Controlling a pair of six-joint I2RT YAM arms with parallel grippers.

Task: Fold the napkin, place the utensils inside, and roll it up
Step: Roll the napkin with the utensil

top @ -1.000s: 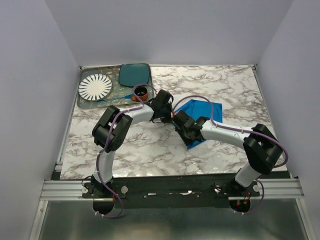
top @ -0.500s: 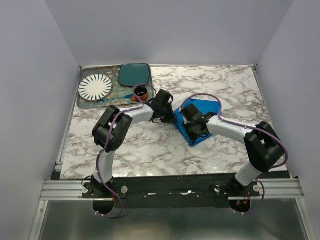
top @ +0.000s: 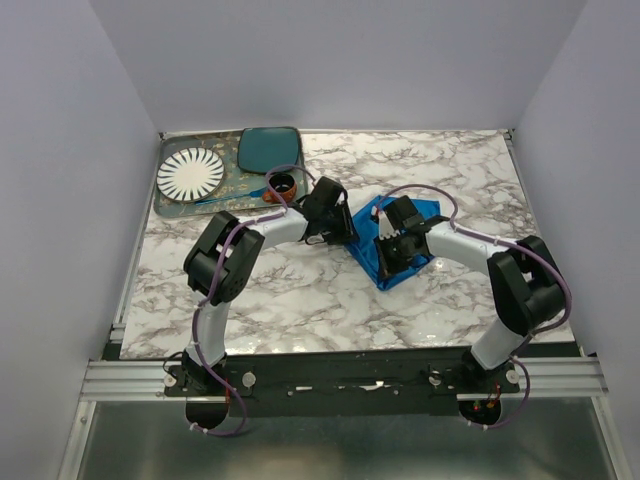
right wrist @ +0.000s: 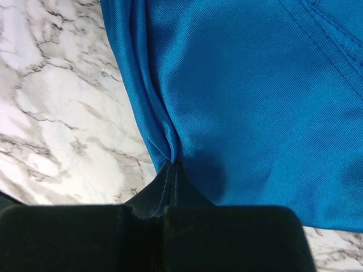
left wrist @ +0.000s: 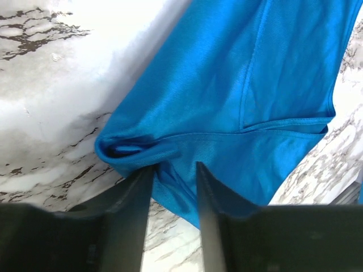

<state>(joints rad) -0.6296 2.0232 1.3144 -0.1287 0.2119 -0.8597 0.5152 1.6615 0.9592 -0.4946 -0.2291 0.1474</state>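
1. This is a robot test cell in a lab, not a home. Plain pale walls box in the marble-patterned table beyond and beside the left gripper and right gripper.
2. Behind both grippers, an aluminium rail carries the bolted arm bases, and purple cables loop along the arms.
3. Left of the left gripper sits a tray of staged dishes.

Marble table, blue napkin, tray
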